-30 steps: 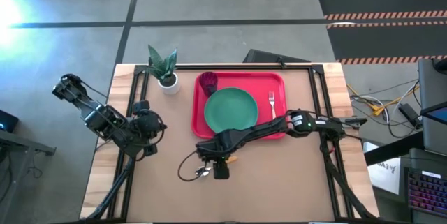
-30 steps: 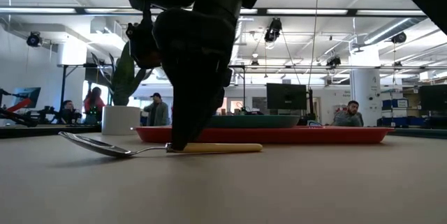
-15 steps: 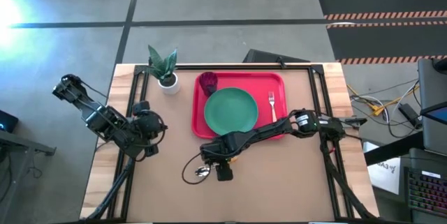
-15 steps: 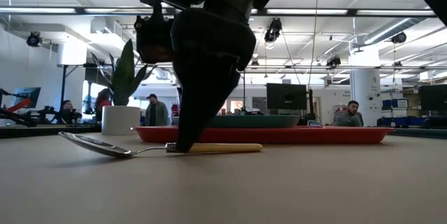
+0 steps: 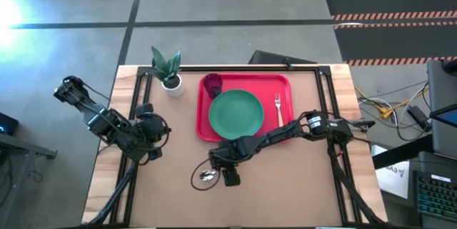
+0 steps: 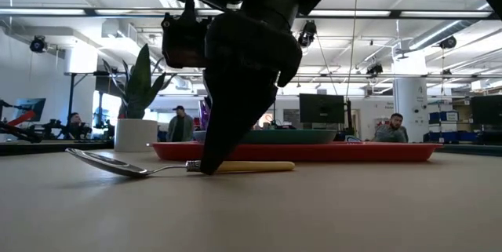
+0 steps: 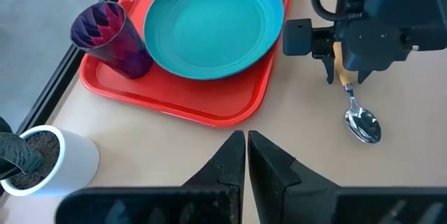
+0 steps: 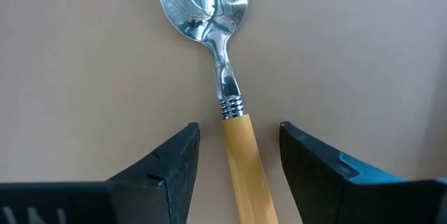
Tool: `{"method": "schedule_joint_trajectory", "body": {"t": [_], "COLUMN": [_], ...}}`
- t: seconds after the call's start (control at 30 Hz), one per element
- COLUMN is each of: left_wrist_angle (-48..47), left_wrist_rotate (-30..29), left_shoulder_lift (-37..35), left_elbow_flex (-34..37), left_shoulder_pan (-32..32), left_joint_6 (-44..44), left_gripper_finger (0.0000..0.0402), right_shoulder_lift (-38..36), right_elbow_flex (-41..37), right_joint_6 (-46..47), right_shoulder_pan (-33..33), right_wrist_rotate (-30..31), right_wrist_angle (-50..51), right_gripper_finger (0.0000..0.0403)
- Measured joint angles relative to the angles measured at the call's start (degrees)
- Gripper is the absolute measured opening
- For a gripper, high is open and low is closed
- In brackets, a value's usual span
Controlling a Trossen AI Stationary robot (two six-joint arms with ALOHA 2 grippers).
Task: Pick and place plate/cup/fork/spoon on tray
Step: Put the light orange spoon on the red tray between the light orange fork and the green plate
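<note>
The spoon (image 8: 225, 77) lies flat on the table near the front middle, with its silver bowl (image 5: 207, 175) toward the left and its orange-yellow handle (image 6: 247, 166) toward the right. My right gripper (image 8: 239, 132) is open and points down over it. One finger stands on each side of the handle just behind the neck, and a gap shows on both sides. The teal plate (image 5: 235, 111), purple cup (image 5: 213, 84) and fork (image 5: 278, 106) rest on the red tray (image 5: 280, 83). My left gripper (image 7: 246, 148) is shut and empty at the table's left.
A small white pot with a green plant (image 5: 168, 72) stands at the tray's far left corner. Bare table lies in front of the tray on both sides of the spoon. People and screens show in the room beyond the table.
My right gripper has shifted a little toward the table's right and near edges. Its fingertips have stayed down at the spoon's neck. The spoon has kept still.
</note>
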State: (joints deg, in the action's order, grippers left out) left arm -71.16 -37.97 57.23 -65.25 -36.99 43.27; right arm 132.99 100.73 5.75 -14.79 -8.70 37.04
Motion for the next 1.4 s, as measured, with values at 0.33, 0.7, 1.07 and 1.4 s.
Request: {"method": "schedule_joint_trajectory", "body": {"t": [0.33,0.7,1.07,1.4], "left_wrist_angle": [0.00,-0.02,-0.15,0.08], "left_wrist_rotate": [-0.38,-0.44,-0.48,-0.42], "left_shoulder_lift": [0.00,-0.02,-0.57,-1.50], "left_elbow_flex": [0.00,0.00,1.86,3.28], "left_shoulder_pan": [0.00,0.00,0.01,0.00], "left_joint_6": [0.01,1.42,1.39,1.38], "left_gripper_finger": [0.0000,0.0000,0.0000,0.0000], "right_shoulder_lift": [0.00,-4.24,-30.68,-40.09], "right_elbow_flex": [-3.89,-0.51,5.19,3.67], "right_joint_6": [3.71,17.43,26.51,46.47], "right_shoulder_pan": [-1.20,-1.46,-1.73,0.83], "right_wrist_rotate": [5.64,2.26,35.48,49.91], "right_wrist_angle": [-4.28,-3.12,6.86,28.06], "right_gripper_finger": [0.0054,0.0031,0.0031,0.0031]}}
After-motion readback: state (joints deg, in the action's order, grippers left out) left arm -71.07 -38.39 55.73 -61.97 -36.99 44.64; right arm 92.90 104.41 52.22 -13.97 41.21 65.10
